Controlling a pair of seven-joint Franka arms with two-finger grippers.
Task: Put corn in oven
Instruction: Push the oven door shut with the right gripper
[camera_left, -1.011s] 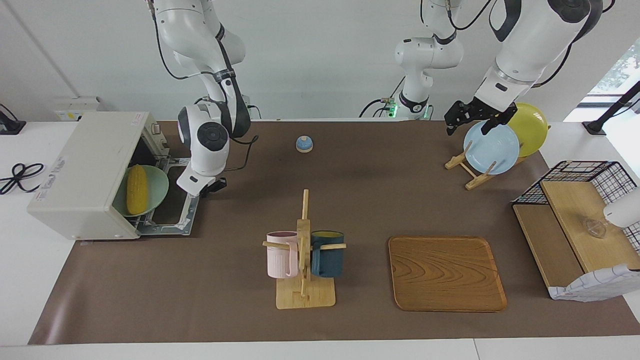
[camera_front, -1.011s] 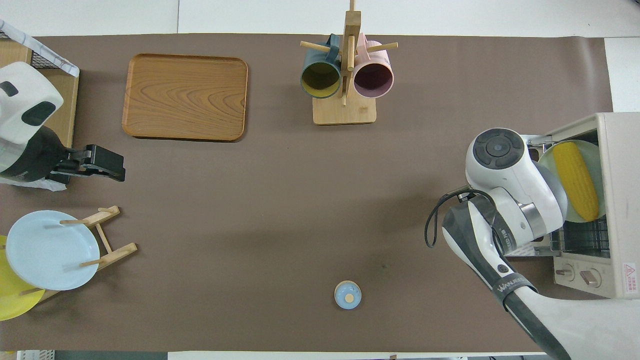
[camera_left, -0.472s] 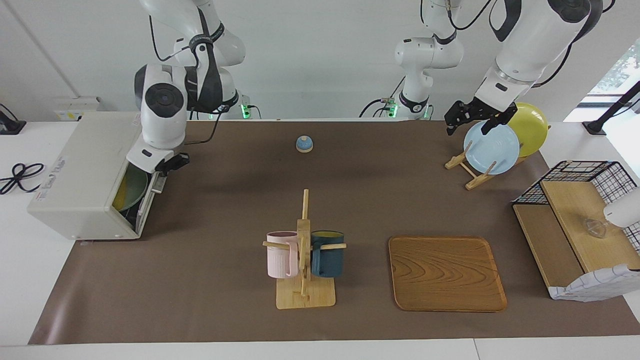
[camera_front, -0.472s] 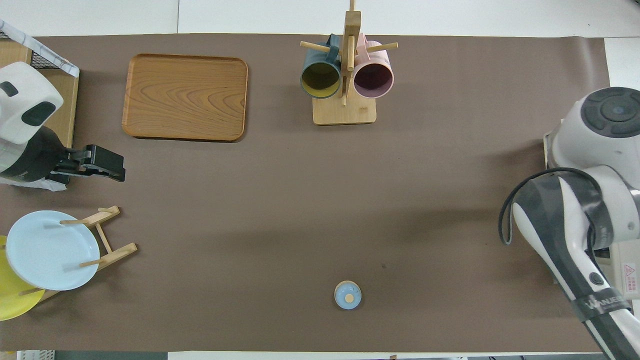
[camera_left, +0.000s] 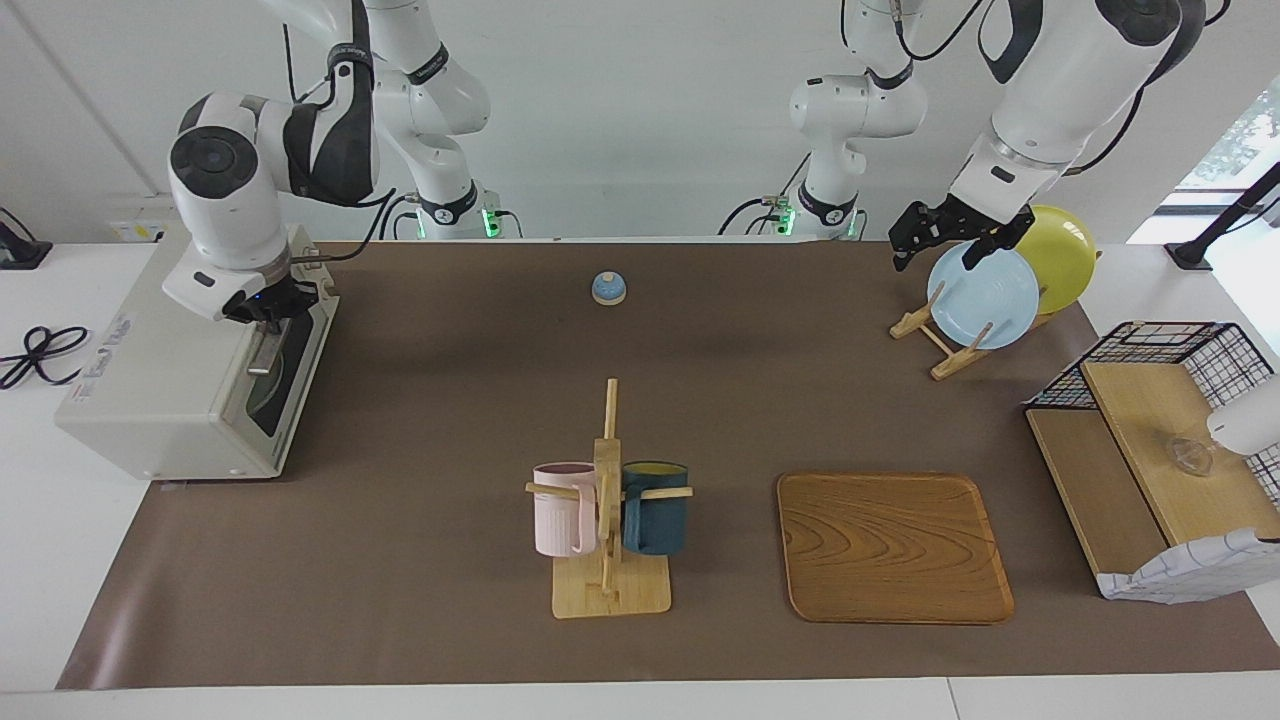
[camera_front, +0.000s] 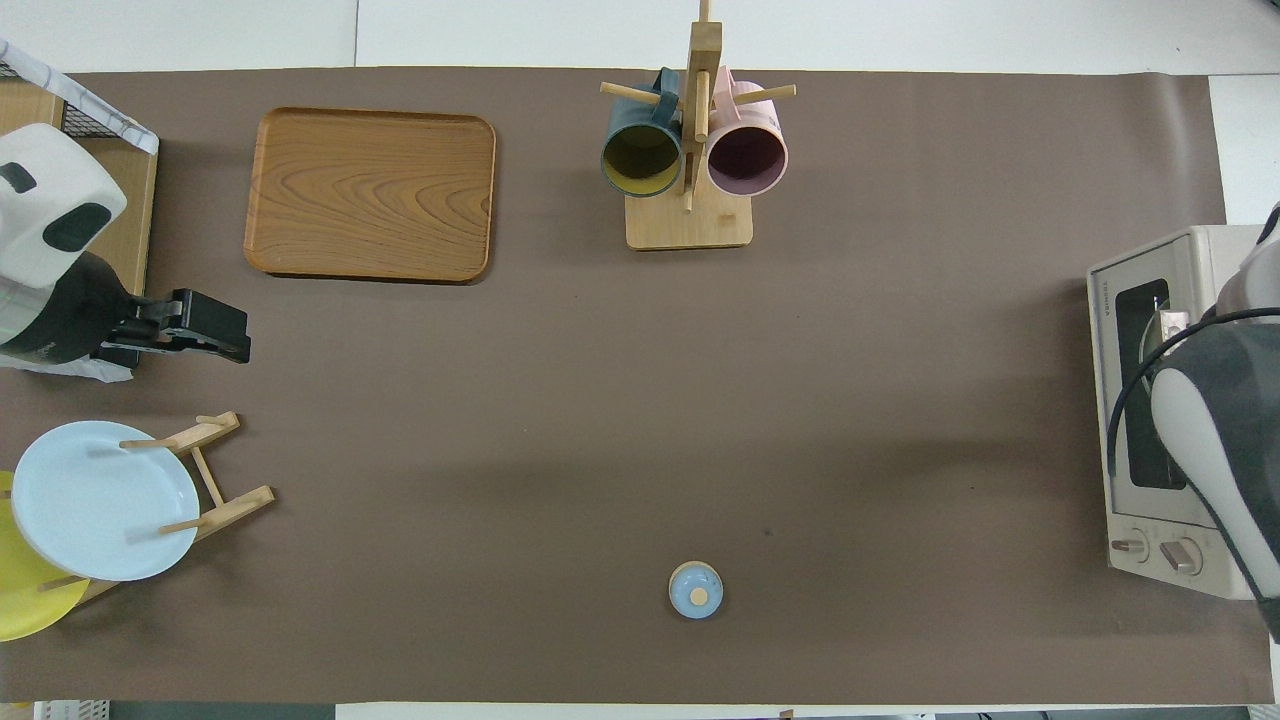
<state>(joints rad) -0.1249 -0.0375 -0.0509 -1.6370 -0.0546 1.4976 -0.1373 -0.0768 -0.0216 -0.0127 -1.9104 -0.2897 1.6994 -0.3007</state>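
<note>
- The right gripper (camera_left: 268, 318) sits at the top edge of the oven (camera_left: 175, 385) door, which stands shut; whether its fingers are apart I cannot tell.
- The corn is out of sight.
- The left gripper (camera_left: 950, 238), fingers spread, waits over the table between the plate (camera_left: 982, 296) rack and the tray.

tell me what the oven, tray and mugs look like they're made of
Oven: off-white painted metal by its flat matte panels, with a dark glossy glass door. Tray: wood, clear grain, satin finish. Mugs: smooth matte pink and dark blue, ceramic or plastic; cannot tell which.
</note>
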